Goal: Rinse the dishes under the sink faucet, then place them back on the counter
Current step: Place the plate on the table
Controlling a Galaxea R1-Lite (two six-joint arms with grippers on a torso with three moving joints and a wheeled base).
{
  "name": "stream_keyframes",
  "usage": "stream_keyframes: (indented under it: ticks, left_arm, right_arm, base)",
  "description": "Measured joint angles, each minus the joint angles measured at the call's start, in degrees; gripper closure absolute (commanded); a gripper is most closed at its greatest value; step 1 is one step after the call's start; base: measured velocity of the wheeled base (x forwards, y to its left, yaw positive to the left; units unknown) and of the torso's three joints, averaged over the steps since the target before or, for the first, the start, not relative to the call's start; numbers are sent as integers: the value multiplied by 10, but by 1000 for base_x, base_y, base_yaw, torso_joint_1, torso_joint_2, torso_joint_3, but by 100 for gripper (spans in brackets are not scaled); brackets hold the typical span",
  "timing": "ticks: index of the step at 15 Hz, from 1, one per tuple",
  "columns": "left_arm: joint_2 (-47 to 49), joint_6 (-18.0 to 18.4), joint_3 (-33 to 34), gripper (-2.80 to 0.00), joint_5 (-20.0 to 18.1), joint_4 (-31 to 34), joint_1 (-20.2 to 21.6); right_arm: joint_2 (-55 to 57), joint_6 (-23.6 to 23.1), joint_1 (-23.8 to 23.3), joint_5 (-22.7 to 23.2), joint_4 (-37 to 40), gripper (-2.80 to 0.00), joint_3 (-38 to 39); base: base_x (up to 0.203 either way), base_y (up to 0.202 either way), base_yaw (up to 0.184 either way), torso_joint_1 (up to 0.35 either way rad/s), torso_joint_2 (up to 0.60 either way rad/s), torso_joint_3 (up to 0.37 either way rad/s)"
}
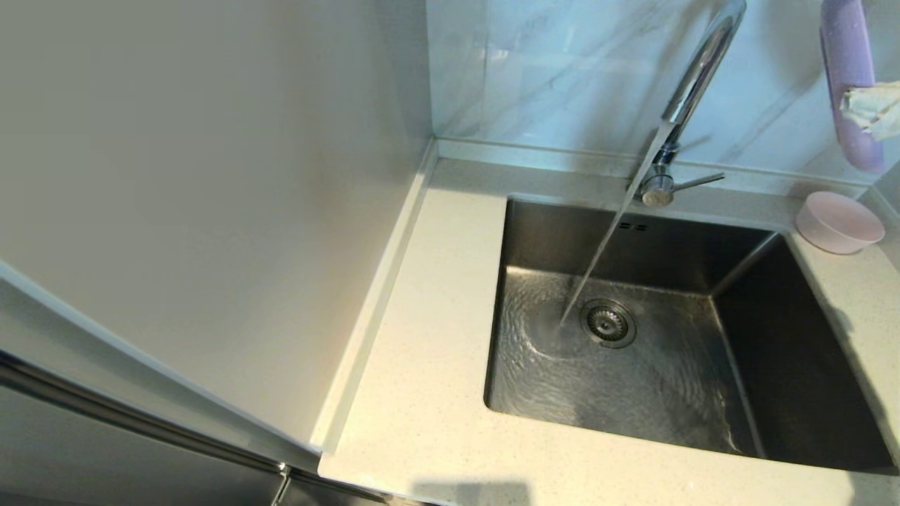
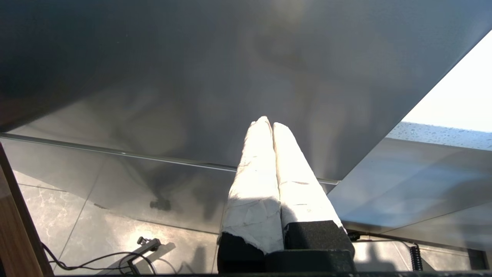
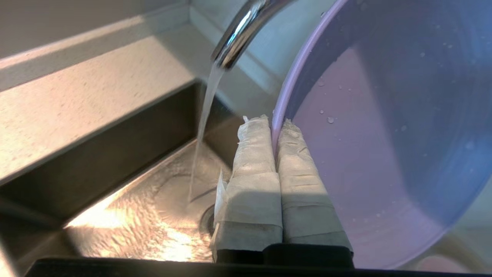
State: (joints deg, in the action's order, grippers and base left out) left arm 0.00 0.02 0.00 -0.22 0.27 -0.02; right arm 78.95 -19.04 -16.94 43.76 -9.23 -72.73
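My right gripper [image 3: 275,125] is shut on the rim of the lavender plate [image 3: 384,134], which carries water drops. In the head view the plate [image 1: 847,77] hangs on edge at the top right, to the right of the chrome faucet [image 1: 692,84], with my taped fingertips [image 1: 870,109] at its rim. Water streams from the spout into the steel sink [image 1: 633,365] beside the drain strainer [image 1: 607,322]. The pale pink bowl [image 1: 839,221] stands on the counter [image 1: 429,337] at the sink's back right corner. My left gripper [image 2: 269,124] is shut and empty, below counter level. The greyish-white dish is out of view.
A plain wall panel [image 1: 211,197] closes off the counter's left side. The grey-veined marble wall [image 1: 562,70] rises behind the faucet, whose side lever [image 1: 697,180] points right. Cables [image 2: 107,261] lie on the tiled floor under the left arm.
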Motion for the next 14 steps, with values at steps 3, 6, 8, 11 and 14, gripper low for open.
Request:
stream_keyframes:
  ticks: [3,6,8,11,14]
  left_arm:
    - [0,0,0,0,0,0,0]
    - [0,0,0,0,0,0,0]
    - [0,0,0,0,0,0,0]
    - [0,0,0,0,0,0,0]
    - [0,0,0,0,0,0,0]
  right_arm:
    - [-18,-10,-1,-3,17,0,112]
    - [-40,-44,-6,-15,68,0,236]
    - [-45,-25,-7,-21,80,0,231]
    - [-43,19,-8,-32,87,0,102]
    - [-47,0,-11,-41,91,0,72]
  base:
    - [0,0,0,0,0,0]
    - [0,0,0,0,0,0]
    - [0,0,0,0,0,0]
    - [0,0,0,0,0,0]
    - [0,0,0,0,0,0]
